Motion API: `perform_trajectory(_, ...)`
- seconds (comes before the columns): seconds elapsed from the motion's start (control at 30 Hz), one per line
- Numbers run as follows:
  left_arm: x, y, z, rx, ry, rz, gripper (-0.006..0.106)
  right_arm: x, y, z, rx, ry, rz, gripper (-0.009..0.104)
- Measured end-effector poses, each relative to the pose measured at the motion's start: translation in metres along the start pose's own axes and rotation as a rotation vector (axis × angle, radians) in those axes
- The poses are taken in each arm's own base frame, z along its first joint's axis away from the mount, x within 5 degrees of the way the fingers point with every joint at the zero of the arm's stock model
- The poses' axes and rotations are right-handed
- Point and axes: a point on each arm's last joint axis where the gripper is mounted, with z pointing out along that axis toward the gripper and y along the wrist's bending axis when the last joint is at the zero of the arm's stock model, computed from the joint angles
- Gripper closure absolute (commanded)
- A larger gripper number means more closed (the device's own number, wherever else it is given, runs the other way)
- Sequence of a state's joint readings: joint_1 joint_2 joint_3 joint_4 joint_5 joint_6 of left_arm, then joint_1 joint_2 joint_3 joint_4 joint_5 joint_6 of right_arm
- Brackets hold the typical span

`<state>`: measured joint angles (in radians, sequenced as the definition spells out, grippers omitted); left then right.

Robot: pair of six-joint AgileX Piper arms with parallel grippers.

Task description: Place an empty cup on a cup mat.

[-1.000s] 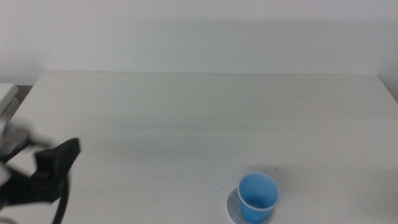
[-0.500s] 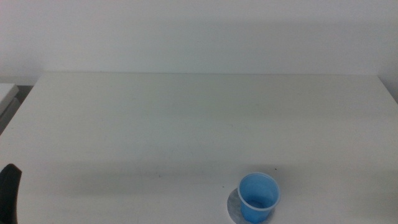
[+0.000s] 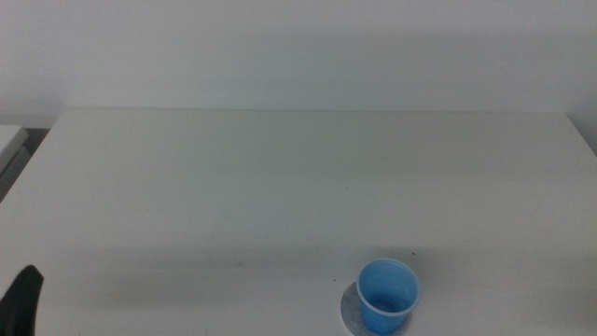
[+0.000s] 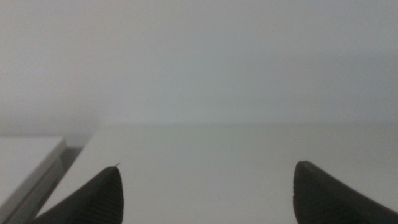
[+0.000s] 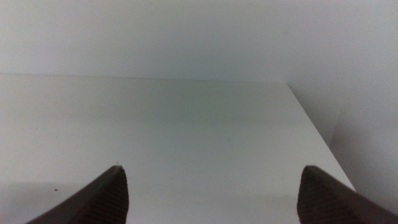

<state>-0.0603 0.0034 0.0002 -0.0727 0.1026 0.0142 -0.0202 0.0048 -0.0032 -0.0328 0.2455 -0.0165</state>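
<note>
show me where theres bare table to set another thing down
Nearly all of the table is bare: the whole back and left. The only taken spot is front right, where the blue cup stands on the grey cup mat. The left tool waits at the front left edge.

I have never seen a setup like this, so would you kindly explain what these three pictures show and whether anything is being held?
Two robot arms sit at a white table. The middle view looks down over it: a blue cup stands upright on a grey cup mat near the front edge. A dark piece of the left arm shows at the lower left corner. The other two pictures come from cameras on the wrists. Each shows its own dark jaws spread apart, the left gripper and the right gripper, over bare table. Nothing is held.
</note>
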Motion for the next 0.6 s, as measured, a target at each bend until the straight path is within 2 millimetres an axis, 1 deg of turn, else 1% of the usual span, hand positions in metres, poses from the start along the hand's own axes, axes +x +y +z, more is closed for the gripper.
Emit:
perform_trajectory(0.17,0.0029,-0.0004,-0.0001,0.005,0.032,0.006,0.007,0.0000,0.0000,0.0000,0.000,0.000,0.000,0.002)
perform_trajectory(0.6,0.0030,0.0003,-0.0001,-0.003,0.033,0.068,0.007,0.0000,0.0000,0.0000,0.000,0.000,0.000,0.002)
